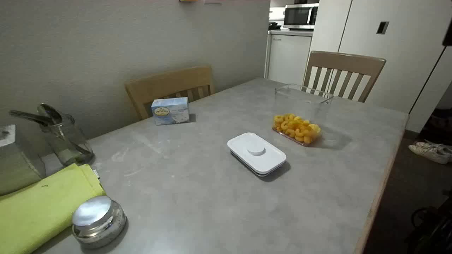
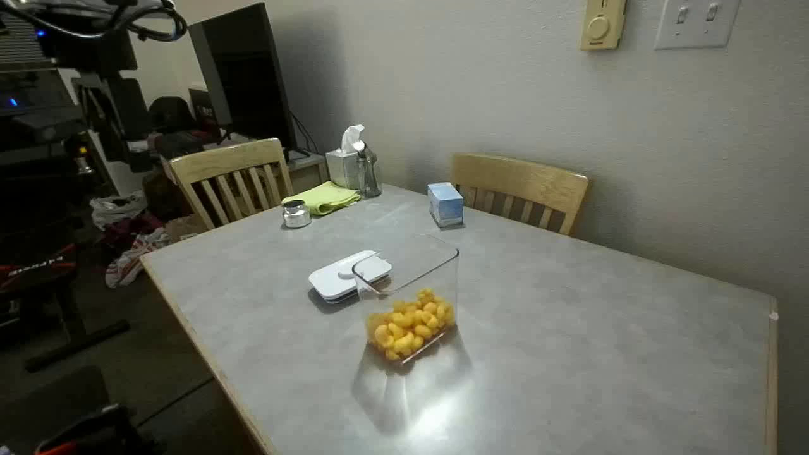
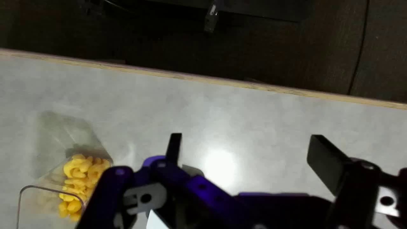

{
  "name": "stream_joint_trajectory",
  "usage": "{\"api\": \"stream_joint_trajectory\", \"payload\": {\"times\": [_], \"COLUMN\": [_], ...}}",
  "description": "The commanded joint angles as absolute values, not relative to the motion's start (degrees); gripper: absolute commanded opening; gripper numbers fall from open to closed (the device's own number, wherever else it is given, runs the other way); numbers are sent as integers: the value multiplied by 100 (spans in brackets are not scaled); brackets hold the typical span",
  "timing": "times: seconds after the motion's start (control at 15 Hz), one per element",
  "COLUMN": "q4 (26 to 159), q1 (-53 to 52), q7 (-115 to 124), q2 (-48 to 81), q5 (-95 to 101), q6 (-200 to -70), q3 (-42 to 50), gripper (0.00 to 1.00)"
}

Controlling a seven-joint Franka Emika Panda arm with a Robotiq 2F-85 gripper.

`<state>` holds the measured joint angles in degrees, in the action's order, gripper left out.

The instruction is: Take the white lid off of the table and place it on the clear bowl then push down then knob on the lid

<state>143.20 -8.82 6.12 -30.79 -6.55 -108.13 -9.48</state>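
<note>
The white lid (image 1: 269, 161) lies flat on the grey table (image 1: 197, 204), knob (image 1: 256, 149) upward. In an exterior view the lid (image 2: 332, 282) is beside the clear bowl (image 2: 446, 278), which stands upright with orange-yellow food inside. The bowl's rim (image 3: 52, 190) also shows at the lower left of the wrist view. My gripper (image 3: 244, 135) is open and empty, high over the table near its edge. A white piece shows below its left finger, probably the lid, mostly hidden. The dark gripper (image 2: 125, 158) hangs at the upper left in an exterior view.
A blue-white tea box (image 1: 171, 111) stands near the wall side. A shiny metal jar (image 1: 99, 223), yellow-green cloth (image 1: 42, 211), glass jar with spoons (image 1: 69, 144) and tissue box (image 1: 17, 165) are at one end. Wooden chairs (image 2: 518, 183) stand round the table.
</note>
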Motion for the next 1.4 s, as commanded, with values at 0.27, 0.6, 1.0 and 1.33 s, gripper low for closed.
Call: {"api": "stream_joint_trajectory", "payload": {"times": [0.27, 0.6, 1.0, 1.33], "q4": [14311, 14278, 14046, 13825], "q1": [-888, -776, -127, 268], "q7": [615, 516, 201, 320], "q2": [-3077, -3041, -2701, -1838], "q5": [-652, -415, 1049, 1321], "q6": [-10803, -10859, -11781, -13262], "q3": [-943, -897, -378, 29], "gripper": [100, 100, 100, 100]}}
